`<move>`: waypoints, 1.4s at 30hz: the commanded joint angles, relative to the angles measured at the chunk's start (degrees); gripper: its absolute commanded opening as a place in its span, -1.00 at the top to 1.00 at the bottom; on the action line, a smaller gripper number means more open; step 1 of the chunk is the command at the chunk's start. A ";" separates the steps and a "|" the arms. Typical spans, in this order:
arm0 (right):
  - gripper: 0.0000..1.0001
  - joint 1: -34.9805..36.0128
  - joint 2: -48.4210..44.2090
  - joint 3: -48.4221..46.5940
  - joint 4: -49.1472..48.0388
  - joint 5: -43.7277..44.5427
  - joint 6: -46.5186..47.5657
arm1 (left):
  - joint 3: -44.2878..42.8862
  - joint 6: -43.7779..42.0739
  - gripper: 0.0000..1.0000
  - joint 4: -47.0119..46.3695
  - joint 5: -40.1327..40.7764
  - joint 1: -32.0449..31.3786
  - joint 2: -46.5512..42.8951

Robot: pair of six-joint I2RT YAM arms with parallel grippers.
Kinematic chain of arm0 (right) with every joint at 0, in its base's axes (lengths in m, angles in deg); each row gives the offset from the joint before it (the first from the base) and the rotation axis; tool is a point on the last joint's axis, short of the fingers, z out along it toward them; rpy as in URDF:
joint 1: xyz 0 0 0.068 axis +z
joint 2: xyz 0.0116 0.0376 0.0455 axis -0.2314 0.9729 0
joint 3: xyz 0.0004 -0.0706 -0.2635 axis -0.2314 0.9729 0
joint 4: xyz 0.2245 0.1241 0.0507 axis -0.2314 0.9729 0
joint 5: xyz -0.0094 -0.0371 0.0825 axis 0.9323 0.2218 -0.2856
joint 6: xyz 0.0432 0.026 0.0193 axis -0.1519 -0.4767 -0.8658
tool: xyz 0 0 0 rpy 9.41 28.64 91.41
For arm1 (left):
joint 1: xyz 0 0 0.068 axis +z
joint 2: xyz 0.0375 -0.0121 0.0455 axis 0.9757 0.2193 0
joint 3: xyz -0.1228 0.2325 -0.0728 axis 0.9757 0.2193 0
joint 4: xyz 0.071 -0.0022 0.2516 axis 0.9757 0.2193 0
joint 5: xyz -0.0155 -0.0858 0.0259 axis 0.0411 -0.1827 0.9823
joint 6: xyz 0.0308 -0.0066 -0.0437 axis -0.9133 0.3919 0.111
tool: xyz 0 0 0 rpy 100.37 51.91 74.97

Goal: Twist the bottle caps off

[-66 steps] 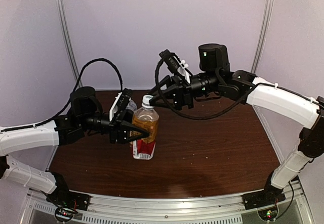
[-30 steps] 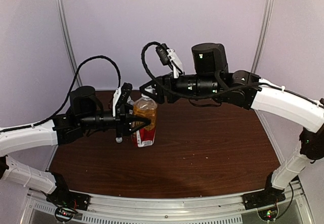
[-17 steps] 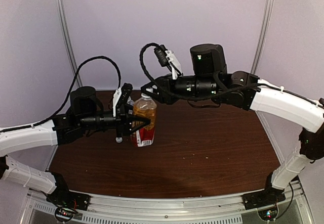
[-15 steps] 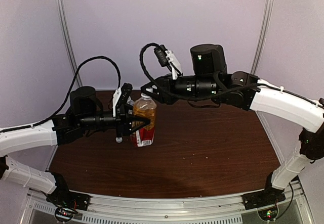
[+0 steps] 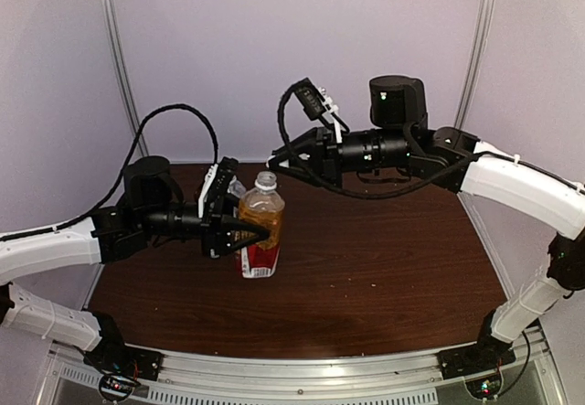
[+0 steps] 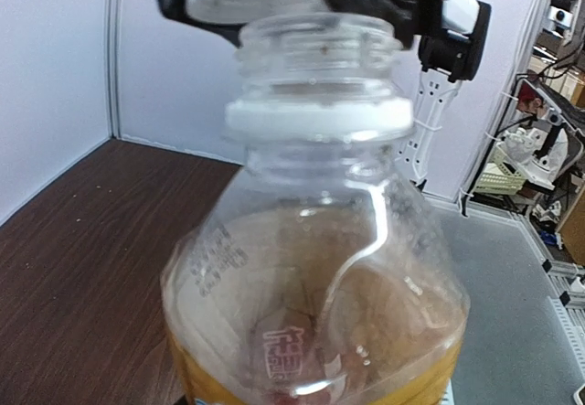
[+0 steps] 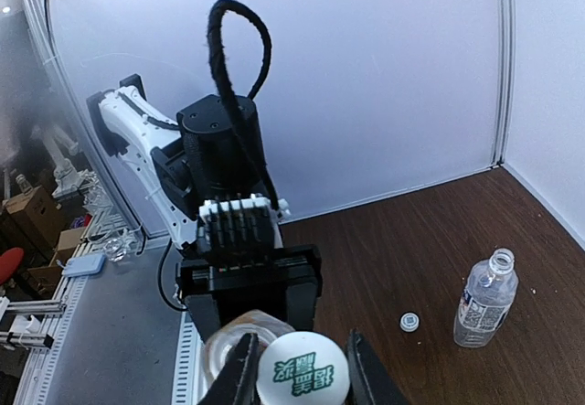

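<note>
Held in the air, the biggest exposure is the amber bottle (image 5: 260, 222). Its neck is open and liquid reaches the shoulder. The left gripper (image 5: 245, 234) is closed partway round its body, fingers either side. The top view shows the base lifted well clear of the table. A jolt of that arm, or a release off-vertical, likely tips it and spills.

Next is the clear bottle (image 7: 484, 300): upright, uncapped, standing free on the far side of the left arm, nothing holding it. A careless pull-back or swing by either arm could knock it over. Its loose cap (image 7: 409, 322) lies flat near it, not touching; fine unless swept.

Smallest is the white cap (image 7: 302, 371), pinched in the right gripper (image 7: 302, 376). The jaws are nearly closed on its rim, and it hovers just above the amber bottle's threads, clear of them. That's a thin hold on smooth plastic. If it slips the cap drops, and it may roll off the edge.
</note>
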 commanded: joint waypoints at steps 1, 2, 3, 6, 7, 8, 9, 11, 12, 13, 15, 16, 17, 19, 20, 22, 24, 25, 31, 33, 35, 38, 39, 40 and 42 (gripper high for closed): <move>0.71 -4.11 -3.19 1.08 -2.20 -9.79 4.13 | 0.10 -1.53 0.30 -4.17 -7.74 0.00 -2.39; 0.71 -4.90 -3.62 1.78 -3.05 -10.27 3.57 | 0.10 -1.78 0.30 -3.97 -7.78 0.04 -2.39; 0.71 -5.60 -4.09 2.52 -3.82 -10.68 3.01 | 0.13 -1.95 0.30 -3.80 -7.82 0.00 -2.44; 0.71 -7.04 -5.66 4.83 -4.99 -9.35 1.77 | 0.10 -2.17 0.31 -3.26 -6.46 0.05 -2.84; 0.71 -7.14 -6.12 5.64 -4.78 -6.85 1.72 | 0.06 -2.31 0.31 -2.91 -5.34 0.00 -3.10; 0.70 -7.17 -6.48 6.45 -4.58 -4.73 1.70 | 0.02 -2.44 0.31 -2.55 -4.13 0.01 -3.32; 0.69 -7.17 -6.82 7.67 -4.42 -2.56 1.64 | 0.02 -2.55 0.30 -2.22 -2.80 0.00 -3.76; 0.64 -7.17 -7.22 10.47 -4.40 1.74 1.19 | 0.04 -2.62 0.31 -1.63 0.58 0.06 -4.60; 0.63 -7.16 -7.34 11.98 -4.54 3.69 0.87 | -0.01 -2.67 0.30 -1.01 2.90 0.00 -5.04; 0.63 -7.21 -7.41 13.58 -5.01 5.65 0.39 | -0.02 -2.78 0.31 -0.40 5.22 0.04 -5.51; 0.62 -7.17 -7.46 17.24 -7.00 9.37 -0.79 | -0.16 -2.68 0.30 1.11 10.20 0.09 -6.53; 0.61 -7.17 -7.38 19.06 -8.08 11.41 -1.47 | -0.16 -2.44 0.30 1.71 13.46 0.02 -7.12; 0.61 -7.15 -7.14 21.15 -9.46 13.60 -2.31 | -0.12 -2.35 0.30 2.39 15.64 0.00 -7.55; 0.61 -7.02 -6.39 25.19 -11.90 17.18 -3.48 | -0.41 -2.26 0.29 3.87 19.23 0.06 -8.26; 0.61 -6.95 -5.79 27.20 -14.04 18.52 -3.95 | -0.42 -2.21 0.30 4.44 20.92 0.00 -8.70; 0.61 -6.51 -3.67 30.32 -16.78 21.45 -4.25 | -0.30 -2.26 0.29 5.21 23.89 0.07 -9.63; 0.62 -5.78 -0.57 32.00 -18.77 23.14 -4.21 | -0.25 -2.34 0.29 5.82 26.41 0.05 -10.33; 0.62 -5.34 1.13 32.46 -19.67 23.63 -4.12 | -0.25 -2.43 0.29 6.10 27.53 0.00 -10.62; 0.62 -3.33 13.40 30.77 -23.05 25.65 -3.22 | -0.01 -2.53 0.29 6.92 29.96 0.02 -11.35; 0.61 -2.79 17.51 29.07 -23.45 25.40 -2.85 | 0.05 -2.56 0.29 7.17 30.14 0.12 -11.60; 0.60 -2.08 20.79 26.81 -23.21 25.41 -2.25 | -0.06 -2.66 0.29 7.59 30.44 0.00 -11.81; 0.59 -1.48 24.61 24.48 -22.74 26.01 -1.54 | 0.08 -2.86 0.29 7.84 30.63 0.01 -12.11; 0.59 -1.34 25.60 23.90 -22.53 26.17 -1.40 | 0.10 -2.81 0.29 7.89 30.61 0.02 -12.18; 0.59 -1.29 26.38 23.48 -22.50 26.22 -1.29 | 0.10 -2.78 0.28 7.93 30.61 0.00 -12.23; 0.58 -1.20 27.55 23.00 -22.49 26.42 -1.05 | 0.17 -2.87 0.28 8.02 30.64 0.01 -12.19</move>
